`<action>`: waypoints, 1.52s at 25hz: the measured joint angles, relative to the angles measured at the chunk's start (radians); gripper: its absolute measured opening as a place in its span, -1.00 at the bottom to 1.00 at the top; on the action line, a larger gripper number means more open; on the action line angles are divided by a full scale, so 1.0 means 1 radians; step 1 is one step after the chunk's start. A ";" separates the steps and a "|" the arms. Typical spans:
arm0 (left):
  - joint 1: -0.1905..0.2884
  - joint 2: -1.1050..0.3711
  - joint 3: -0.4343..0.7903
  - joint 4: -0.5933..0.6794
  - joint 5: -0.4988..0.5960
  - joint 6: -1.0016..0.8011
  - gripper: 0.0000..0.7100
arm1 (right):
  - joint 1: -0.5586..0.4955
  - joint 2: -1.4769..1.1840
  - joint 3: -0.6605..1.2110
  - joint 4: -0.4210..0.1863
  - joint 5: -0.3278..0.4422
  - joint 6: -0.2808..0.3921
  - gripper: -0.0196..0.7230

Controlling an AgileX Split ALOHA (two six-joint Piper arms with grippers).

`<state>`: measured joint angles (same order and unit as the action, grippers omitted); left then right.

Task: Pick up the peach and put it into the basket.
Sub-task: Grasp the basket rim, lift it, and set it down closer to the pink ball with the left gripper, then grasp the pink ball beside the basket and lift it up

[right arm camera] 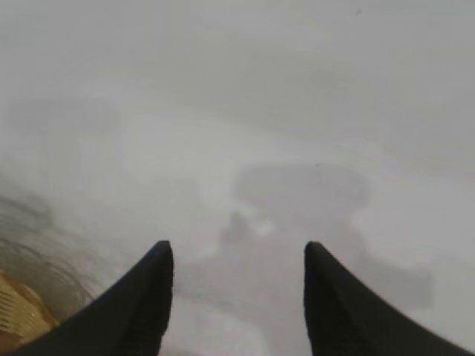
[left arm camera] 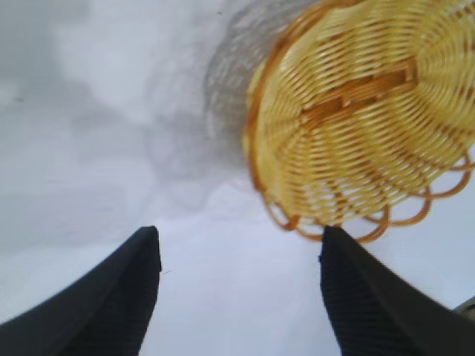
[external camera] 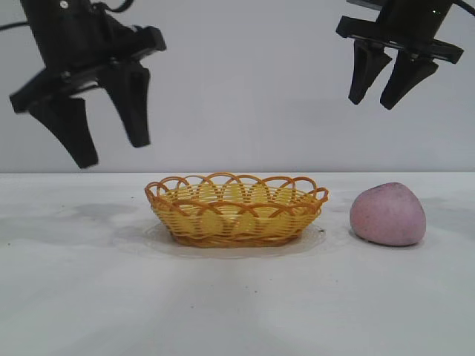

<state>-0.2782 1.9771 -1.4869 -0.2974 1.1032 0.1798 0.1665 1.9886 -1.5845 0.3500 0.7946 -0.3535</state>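
Note:
The pink-mauve peach (external camera: pixel 388 214) rests on the white table, to the right of the yellow-orange wicker basket (external camera: pixel 236 209), a short gap between them. The basket's inside (left arm camera: pixel 371 111) holds nothing. My left gripper (external camera: pixel 111 152) hangs high above the table, left of the basket, open with nothing between its fingers. In the left wrist view, bare table shows between its fingertips (left arm camera: pixel 239 241). My right gripper (external camera: pixel 375 102) hangs high above the table, behind the peach, open and empty. The peach is out of the right wrist view, where a bit of basket rim (right arm camera: pixel 18 311) shows beside the right gripper (right arm camera: pixel 239 252).
The white table (external camera: pixel 89 297) stretches wide in front of and to the left of the basket. A plain pale wall (external camera: pixel 245 89) stands behind.

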 joint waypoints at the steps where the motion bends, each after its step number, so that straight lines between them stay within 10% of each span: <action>1: 0.000 -0.002 -0.013 0.044 0.022 0.000 0.17 | 0.000 0.000 0.000 0.000 0.000 0.000 0.06; 9: 0.014 -0.002 -0.023 0.297 0.070 -0.028 0.17 | 0.000 0.000 0.000 0.000 0.000 0.000 0.06; 22: 0.293 -0.026 -0.019 0.285 0.100 -0.047 0.17 | 0.000 0.000 0.000 -0.006 0.018 0.000 0.06; 38: 0.302 -0.712 0.454 0.234 0.121 -0.047 0.17 | 0.000 0.000 0.000 -0.008 0.025 0.000 0.06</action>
<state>0.0236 1.2649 -1.0326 -0.0637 1.2239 0.1332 0.1665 1.9886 -1.5845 0.3416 0.8194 -0.3535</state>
